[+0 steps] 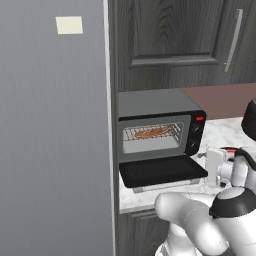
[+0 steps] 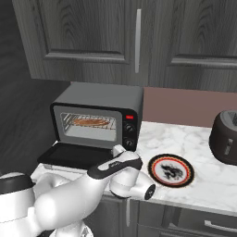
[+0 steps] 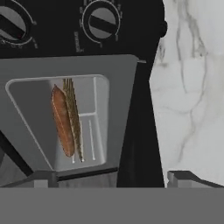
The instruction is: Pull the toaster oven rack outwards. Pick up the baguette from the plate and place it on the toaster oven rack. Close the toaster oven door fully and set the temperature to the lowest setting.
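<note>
Baguette [image 1: 152, 132], small orange-tan bread piece, lies on the pale silvery wire rack [image 1: 159, 131] inside the boxy black toaster oven [image 1: 157, 126]. Judged: rack and placement steps done. Black glass-fronted door [image 1: 162, 170] lies folded down flat at 6 o'clock of the cavity, so closing is left, then the temperature knob. Round orange-red-rimmed plate [image 2: 170, 170] sits bare on the marble counter [image 2: 203, 180], at 4 o'clock of the oven. Gripper [image 3: 112, 177] hovers near the door's edge, jaws wide apart, holding nothing. Small markings ring the two black knobs [image 3: 102, 20]; too blurred to read. No brand legible.
</note>
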